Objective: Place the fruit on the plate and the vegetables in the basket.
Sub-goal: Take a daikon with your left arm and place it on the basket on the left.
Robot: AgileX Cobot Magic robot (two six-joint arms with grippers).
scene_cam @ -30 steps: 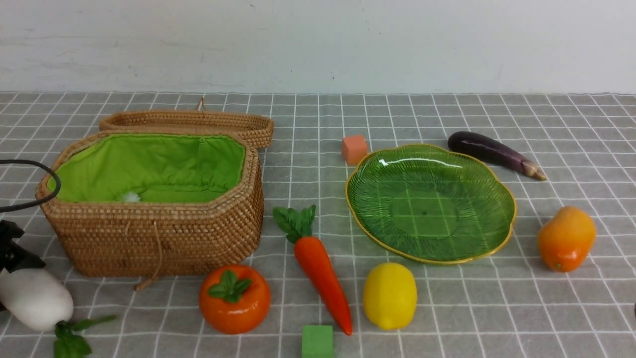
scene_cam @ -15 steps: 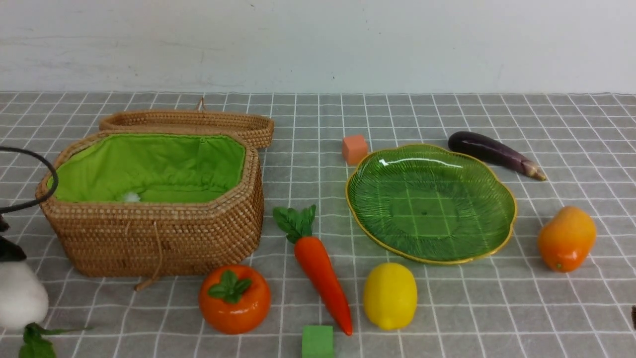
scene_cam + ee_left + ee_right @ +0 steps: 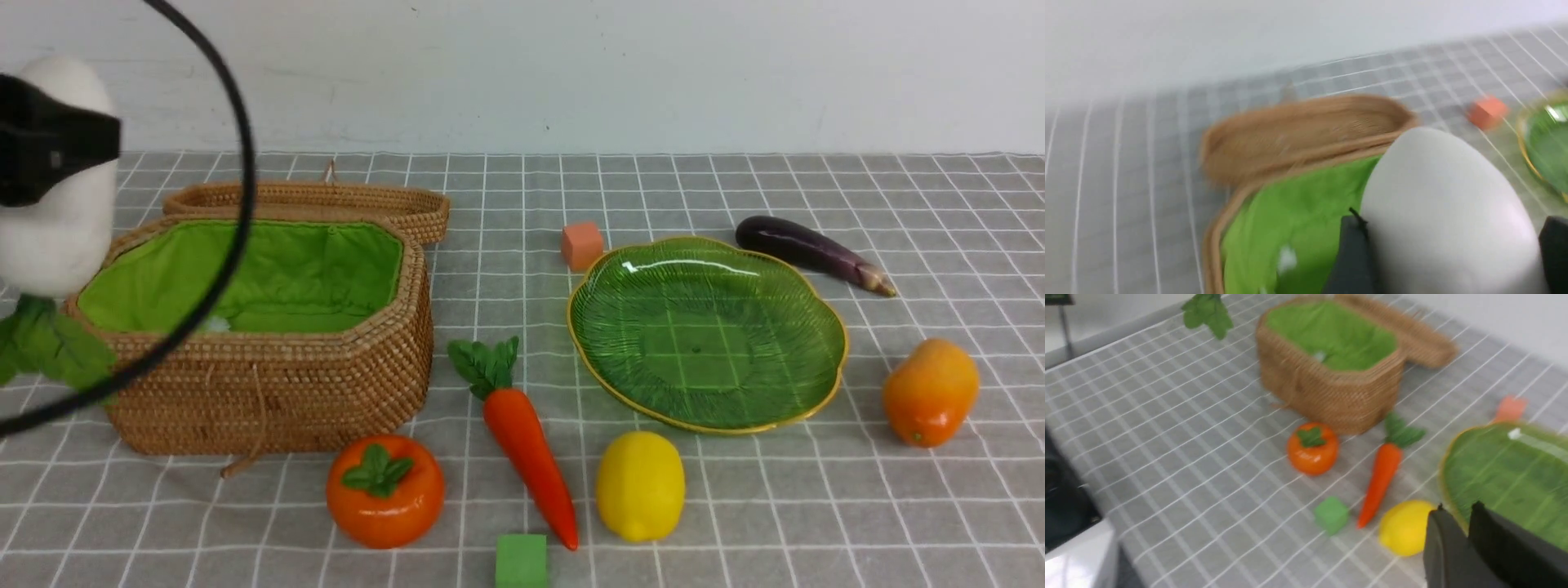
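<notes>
My left gripper point(image 3: 41, 151) is shut on the white radish point(image 3: 57, 220) and holds it high at the far left, leaves point(image 3: 49, 347) hanging over the left end of the open wicker basket point(image 3: 269, 384). In the left wrist view the radish point(image 3: 1445, 212) fills the space between the jaws. The carrot point(image 3: 526, 445), the round orange fruit point(image 3: 385, 490) and the lemon point(image 3: 641, 486) lie on the cloth in front. The green plate point(image 3: 706, 335) holds nothing. The eggplant point(image 3: 804, 249) lies behind it, the mango point(image 3: 931, 392) to its right. My right gripper point(image 3: 1457, 512) is shut and empty, out of the front view.
The basket's lid point(image 3: 326, 200) lies behind the basket. A salmon cube point(image 3: 582, 245) sits behind the plate's left edge and a green cube point(image 3: 521, 562) at the front edge near the carrot's tip. A black cable point(image 3: 233, 204) loops over the basket.
My left gripper has lifted the radish from low at the front left up high beside the basket. The other objects have not moved.
</notes>
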